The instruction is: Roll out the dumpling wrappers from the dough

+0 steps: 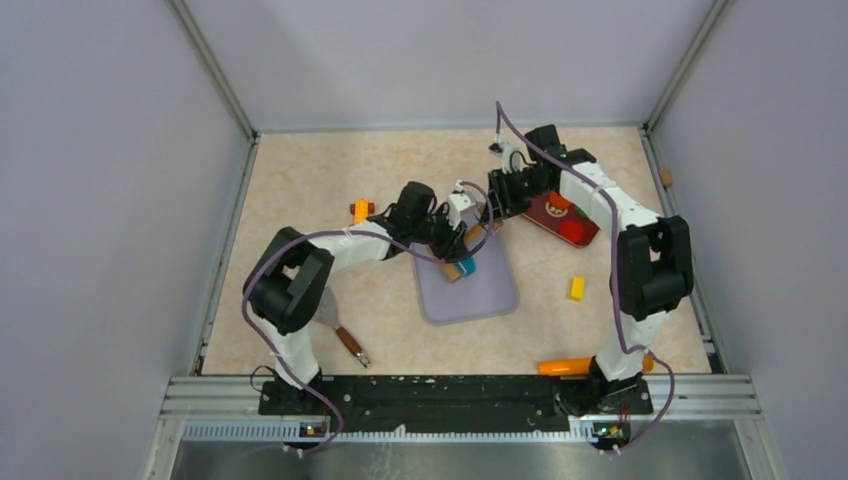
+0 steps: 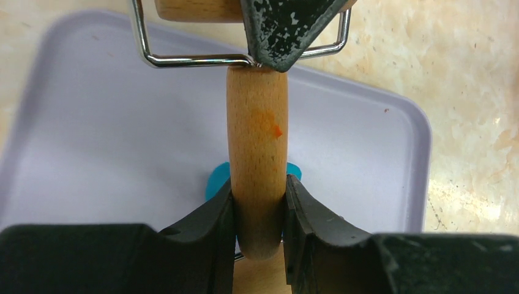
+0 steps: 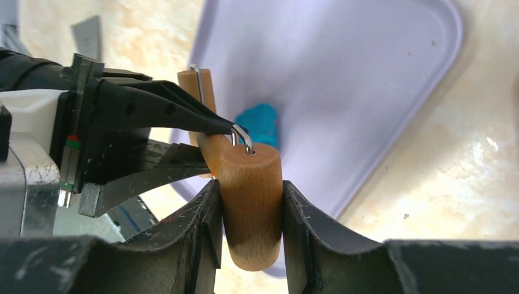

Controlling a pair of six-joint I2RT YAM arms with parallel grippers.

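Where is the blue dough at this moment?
In the top view the dough lies on the lavender mat, near its middle, directly under the wooden roller.

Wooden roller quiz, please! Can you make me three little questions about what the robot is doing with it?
1. True or false: the left fingers and the right fingers both grip the wooden roller.
2. What colour is the dough? A red, B teal-blue, C yellow.
3. What does the dough lie on?
Key: 1 true; 2 B; 3 the lavender mat.
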